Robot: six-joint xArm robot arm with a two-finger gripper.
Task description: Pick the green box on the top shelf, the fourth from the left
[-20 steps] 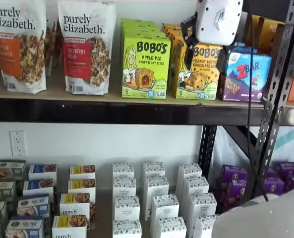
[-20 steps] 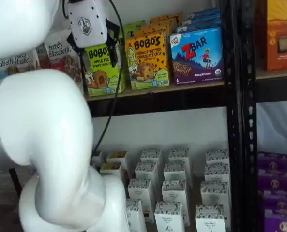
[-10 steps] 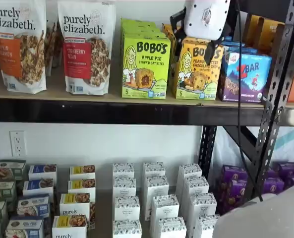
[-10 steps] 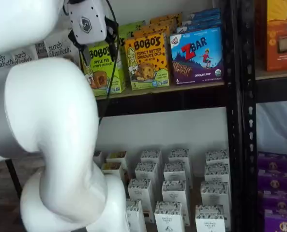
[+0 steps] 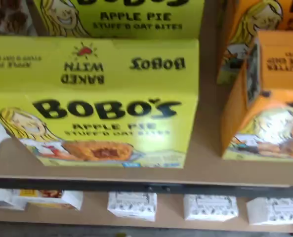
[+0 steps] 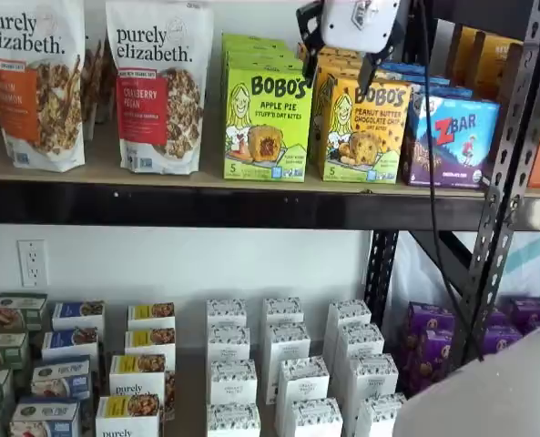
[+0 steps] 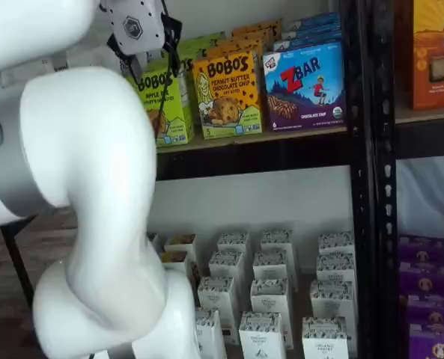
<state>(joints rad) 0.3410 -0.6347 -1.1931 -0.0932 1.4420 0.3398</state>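
The green box, a lime Bobo's Apple Pie carton, stands upright at the front of a row on the top shelf. It also shows in a shelf view, partly behind my white arm, and it fills the wrist view, seen from above and in front. My gripper hangs from the view's top edge, just right of the green box and in front of the yellow-orange box. A gap shows between its black fingers, and nothing is in them. In a shelf view the gripper is over the green box's top.
A yellow-orange Bobo's box stands close to the right of the green one, then a ZBar box. Purely Elizabeth bags stand to the left. A black upright is at the right. Small white cartons fill the lower shelf.
The gripper has moved left and up, from in front of the yellow-orange and ZBar boxes towards the green box. The boxes have not moved.
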